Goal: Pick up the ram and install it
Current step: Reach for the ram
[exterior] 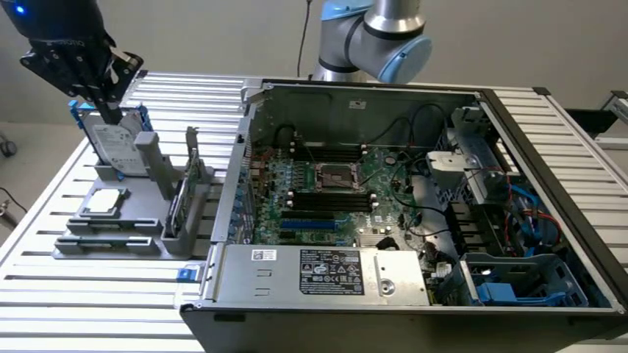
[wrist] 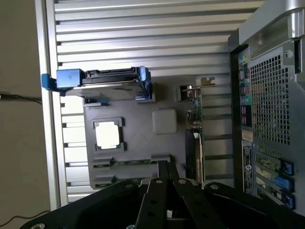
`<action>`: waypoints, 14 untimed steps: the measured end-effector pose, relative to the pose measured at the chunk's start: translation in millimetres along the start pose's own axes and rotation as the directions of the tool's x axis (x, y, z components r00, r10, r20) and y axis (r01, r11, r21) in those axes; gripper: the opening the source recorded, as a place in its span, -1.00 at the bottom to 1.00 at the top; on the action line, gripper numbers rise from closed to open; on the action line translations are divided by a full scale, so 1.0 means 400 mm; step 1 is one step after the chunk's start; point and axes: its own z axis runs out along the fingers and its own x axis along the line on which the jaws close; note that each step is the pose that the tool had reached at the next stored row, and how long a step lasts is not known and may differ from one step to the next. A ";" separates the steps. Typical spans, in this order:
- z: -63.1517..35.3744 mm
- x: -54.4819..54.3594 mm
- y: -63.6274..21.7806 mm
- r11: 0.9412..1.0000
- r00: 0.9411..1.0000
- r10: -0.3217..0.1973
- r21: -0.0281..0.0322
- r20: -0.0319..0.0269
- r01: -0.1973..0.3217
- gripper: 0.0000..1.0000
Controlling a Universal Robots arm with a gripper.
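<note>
Ram (wrist: 131, 162) is lying on its long edge in a narrow slot of the grey holder (wrist: 138, 143), at the end far from the upright hard drive (wrist: 112, 78), with the square silver chip (wrist: 108, 135) sitting between the two. Only its thin green top edge is showing, and one end is running under the gripper (wrist: 166, 167), so I cannot tell how far it goes. In the exterior view that slot is reading as a dark ridge and the stick is hard to pick out.

The gripper (exterior: 110, 114) is hanging above the holder (exterior: 137, 246), near the hard drive (exterior: 110, 143), its fingers drawn together with nothing between them.

An expansion card (exterior: 191, 184) is standing along the holder's side nearest the open computer case (exterior: 549, 125). Bare slatted table (exterior: 88, 309) is lying open on the holder's other sides. Inside the case, the black memory slots (exterior: 334, 198) are sitting uncovered, with cables crowding the exterior view's right.
</note>
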 end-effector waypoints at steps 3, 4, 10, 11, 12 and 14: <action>0.005 0.008 -0.009 1.000 1.000 0.000 0.000 -0.005 0.000 -0.79; 0.006 0.011 -0.012 1.000 1.000 0.000 0.000 -0.007 0.000 -0.79; 0.015 0.025 -0.030 1.000 1.000 0.000 0.001 -0.014 0.000 -0.79; 0.016 0.027 -0.034 1.000 1.000 0.000 0.001 -0.015 0.000 -0.79; 0.018 0.030 -0.037 1.000 1.000 0.000 0.001 -0.016 0.000 -0.79; 0.020 0.035 -0.043 1.000 1.000 0.000 0.001 -0.018 0.000 -0.79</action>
